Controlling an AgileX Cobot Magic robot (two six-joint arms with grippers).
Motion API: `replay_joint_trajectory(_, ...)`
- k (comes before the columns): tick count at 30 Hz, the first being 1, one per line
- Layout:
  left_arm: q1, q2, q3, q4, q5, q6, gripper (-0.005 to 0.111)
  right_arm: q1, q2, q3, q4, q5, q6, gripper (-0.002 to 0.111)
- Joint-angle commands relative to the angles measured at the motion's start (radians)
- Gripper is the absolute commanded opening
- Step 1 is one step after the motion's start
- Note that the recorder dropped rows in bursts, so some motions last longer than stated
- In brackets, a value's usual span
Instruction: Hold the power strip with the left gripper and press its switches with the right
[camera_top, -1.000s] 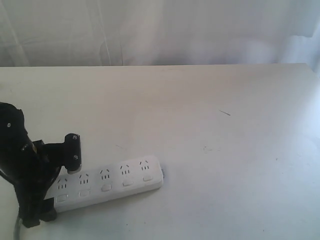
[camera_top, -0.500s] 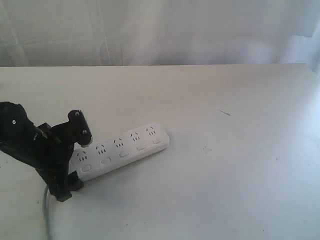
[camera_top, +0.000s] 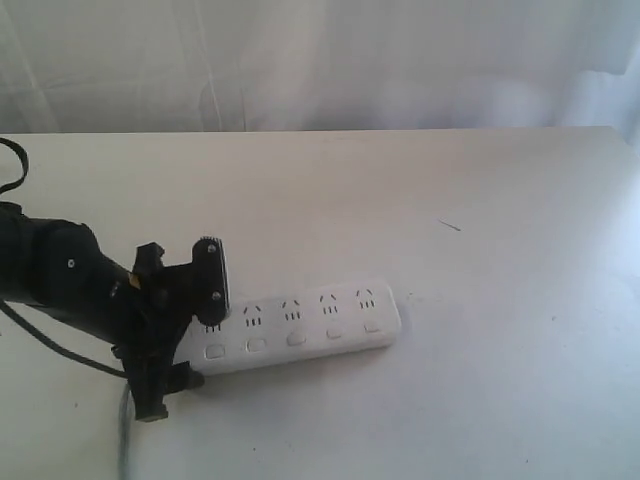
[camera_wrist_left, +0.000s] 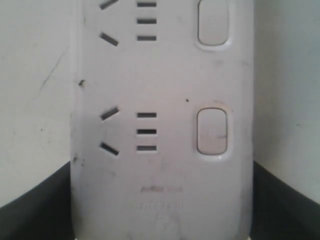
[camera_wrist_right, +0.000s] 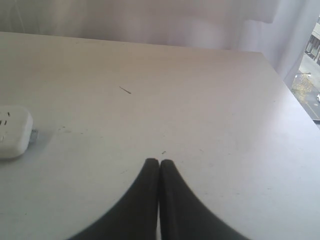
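While the left gripper (camera_top: 190, 335) clamps the power strip (camera_top: 300, 328) by its cord end near the worktop's front-left corner, long axis along the front edge, the right gripper (camera_wrist_right: 159, 163), fingers pressed together, hangs well beyond the free end.

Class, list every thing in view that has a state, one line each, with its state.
power strip: flat on the table, clamped at its cord end.
switches: five, none touched; on or off cannot be told.
left gripper: shut on the power strip.
right gripper: shut, empty, away from the strip.
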Motion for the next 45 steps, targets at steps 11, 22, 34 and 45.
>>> replay_joint_trajectory(11, -0.112, 0.034, 0.024, -0.031, 0.22, 0.268, 0.0, -0.003, -0.006, 0.005, 0.0, -0.017, -0.005, 0.0)
replay_joint_trajectory(22, -0.112, 0.034, 0.024, -0.047, 0.28, 0.336, 0.0, -0.003, -0.006, 0.005, 0.003, -0.627, -0.005, 0.0)
replay_joint_trajectory(34, -0.112, 0.034, 0.024, -0.059, 0.253, 0.336, 0.0, -0.003, -0.006, 0.005, 0.003, -0.68, 0.15, 0.0)
replay_joint_trajectory(45, -0.112, 0.034, 0.024, -0.07, 0.251, 0.336, 0.0, -0.003, -0.006, 0.005, -0.049, -0.43, 1.02, 0.0)
